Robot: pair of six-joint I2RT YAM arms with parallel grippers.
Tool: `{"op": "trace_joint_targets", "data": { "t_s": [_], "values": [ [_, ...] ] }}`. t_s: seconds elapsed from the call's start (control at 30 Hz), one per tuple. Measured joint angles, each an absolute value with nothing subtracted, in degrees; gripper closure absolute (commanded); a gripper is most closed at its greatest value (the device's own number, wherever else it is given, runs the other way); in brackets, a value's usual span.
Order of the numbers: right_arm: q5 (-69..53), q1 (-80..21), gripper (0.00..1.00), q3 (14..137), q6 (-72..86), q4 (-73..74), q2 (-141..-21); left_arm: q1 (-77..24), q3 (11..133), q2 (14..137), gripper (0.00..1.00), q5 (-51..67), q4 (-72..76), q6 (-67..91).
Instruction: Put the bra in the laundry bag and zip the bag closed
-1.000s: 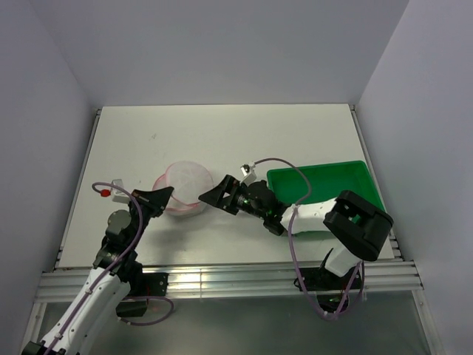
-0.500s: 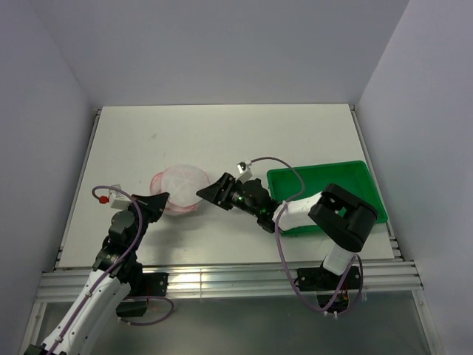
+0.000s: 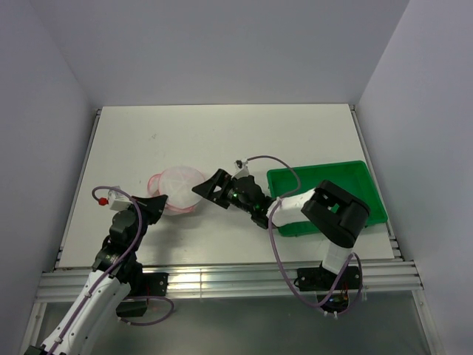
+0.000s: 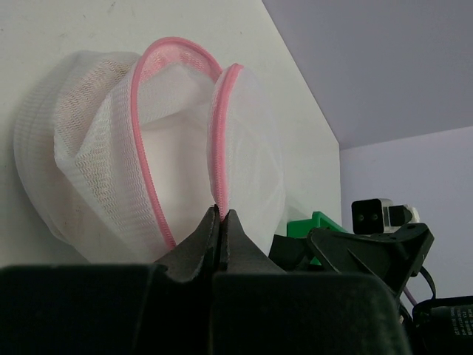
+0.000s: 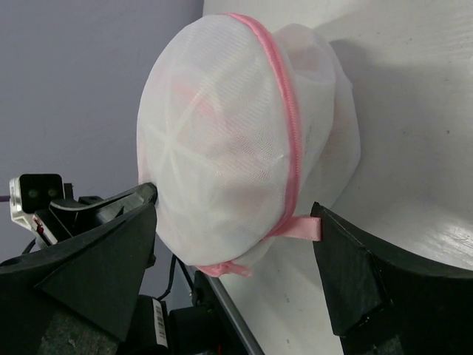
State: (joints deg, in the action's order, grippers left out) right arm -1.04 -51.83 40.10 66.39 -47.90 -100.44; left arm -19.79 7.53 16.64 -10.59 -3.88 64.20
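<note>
Moved: over the last second the right gripper [image 3: 209,186] has swung left and a little farther up the table [image 3: 222,133]. The laundry bag [image 3: 177,185] has slid slightly left with it. The left gripper [image 3: 158,202] has drawn back a touch toward its base.
Laundry bag: it lies on the table left of centre, between the two grippers.
Bag opening: in the left wrist view the two domed halves stand apart at the top. Their two lines of pink trim [image 4: 148,148] run down to meet at the left fingertips. In the right wrist view the trim runs as a single line round the mesh on that side.
Bra: it is inside the bag and shows only as a faint peach tint [image 5: 194,100] through the white mesh. Its shape cannot be made out.
Left gripper: its fingers are pressed together, pinching the pink trim where the halves meet.
Right gripper: its fingers [image 5: 96,259] are spread wide with the bag bulging between them. A small pink tab [image 5: 299,228] on the trim lies just beside one of them. Whether either finger presses the mesh cannot be told.
Tray: the green tray [image 3: 347,174] sits on the right of the table, apart from the bag. The right arm lies over its near left corner.
</note>
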Motion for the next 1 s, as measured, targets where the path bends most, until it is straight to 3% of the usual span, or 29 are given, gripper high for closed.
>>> {"op": "trace_joint_targets", "data": {
  "t_s": [0.07, 0.23, 0.3, 0.4, 0.43, 0.47, 0.5, 0.53, 0.57, 0.6, 0.63, 0.7, 0.9, 1.0],
  "values": [
    [-0.93, -51.83, 0.09, 40.4, 66.46, -47.46, -100.71, -19.79, 7.53, 16.64, 1.0, -10.57, -3.92, 64.2],
    [-1.96, -51.53, 0.25, 42.59, 66.96, -47.62, -103.13, -19.79, 7.53, 16.64, 1.0, -10.59, -4.05, 64.18],
    [-2.5, -51.42, 0.35, 42.98, 67.07, -48.16, -103.94, -19.79, 7.53, 16.64, 1.0, -10.61, -4.23, 64.16],
    [-3.07, -51.09, 0.65, 43.09, 67.42, -49.41, -104.77, -19.79, 7.55, 16.64, 0.94, -10.94, -4.25, 64.14],
    [-3.4, -50.94, 0.72, 43.09, 67.83, -50.19, -105.03, -19.79, 7.64, 16.67, 0.89, -11.05, -4.4, 64.03],
    [-3.73, -50.87, 0.85, 43.09, 68.03, -50.72, -105.14, -19.79, 7.75, 16.73, 0.74, -11.09, -4.6, 63.79],
    [-4.01, -50.85, 0.9, 43.09, 68.14, -51.31, -105.19, -19.81, 7.97, 16.88, 0.67, -11.29, -5.02, 63.18],
    [-3.95, -50.85, 0.93, 43.09, 68.42, -52.03, -105.14, -19.79, 8.27, 17.17, 0.58, -11.4, -5.5, 62.74],
    [-3.88, -50.85, 0.97, 43.07, 68.62, -52.69, -105.12, -19.79, 8.75, 17.63, 0.4, -11.46, -5.96, 62.06],
    [-3.79, -50.85, 0.98, 43.07, 68.53, -53.1, -105.12, -19.79, 9.5, 18.11, 0.31, -11.44, -6.55, 61.12],
    [-3.55, -50.85, 1.0, 43.0, 68.58, -53.17, -105.1, -19.79, 10.57, 18.68, 0.14, -11.29, -7.27, 60.49],
    [-2.92, -50.87, 1.0, 42.65, 68.44, -53.1, -104.9, -19.79, 14.15, 20.05, 0.04, -10.76, -8.75, 58.35],
    [0.12, -51.24, 1.0, 42.28, 67.44, -51.29, -102.96, -19.81, 23.64, 23.53, 0.09, -5.1, -11.2, 52.31],
    [2.09, -51.27, 1.0, 42.28, 66.57, -50.24, -101.82, -21.19, 25.58, 24.8, 0.37, -1.34, -11.81, 50.54]
  ]
}}
